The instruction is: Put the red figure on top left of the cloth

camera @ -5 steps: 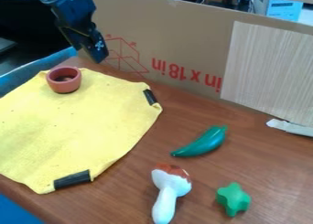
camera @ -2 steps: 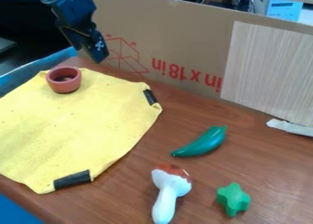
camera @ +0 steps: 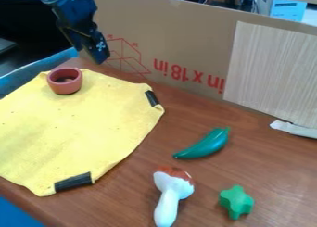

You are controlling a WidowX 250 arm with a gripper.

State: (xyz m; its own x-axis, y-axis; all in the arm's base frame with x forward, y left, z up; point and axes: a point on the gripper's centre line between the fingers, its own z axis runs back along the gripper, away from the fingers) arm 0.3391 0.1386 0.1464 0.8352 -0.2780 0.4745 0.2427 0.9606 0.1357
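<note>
At the upper left hangs the black gripper (camera: pixel 93 47), above and to the right of a small reddish cup-shaped figure (camera: pixel 64 81), not touching it. Whether its jaws are apart cannot be made out. The red figure stands upright near the top corner of the yellow cloth (camera: pixel 74 124), which lies spread over the left part of the table.
A green pepper (camera: pixel 206 144), a white mushroom with a red-brown cap (camera: pixel 173 189) and a green star shape (camera: pixel 236 202) lie on the brown table (camera: pixel 133 186). Cardboard (camera: pixel 170 40) walls off the back, with a wood-patterned panel (camera: pixel 272 73) at right.
</note>
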